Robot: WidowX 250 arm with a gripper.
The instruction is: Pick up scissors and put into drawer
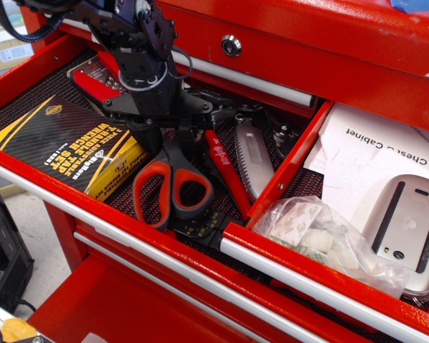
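The scissors (pixel 173 189), with orange-red loop handles, lie on the black mesh of the wide drawer with their handles toward the front. My gripper (pixel 164 137) stands directly over their pivot. Its fingers are drawn in against the blades just above the handles, and the arm hides the blade tips. The smaller red drawer (pixel 284 171) is open to the right. It holds white printed paper (pixel 357 153), a white mouse (pixel 407 225) and a clear plastic bag (pixel 318 234).
Red-handled pliers (pixel 224 170) and a grey utility knife (pixel 256 153) lie just right of the scissors. A black and yellow wrench set box (pixel 61 146) lies on the left. Another red-handled tool (pixel 93 84) is at the back. The chest's locked red front (pixel 232 46) rises behind.
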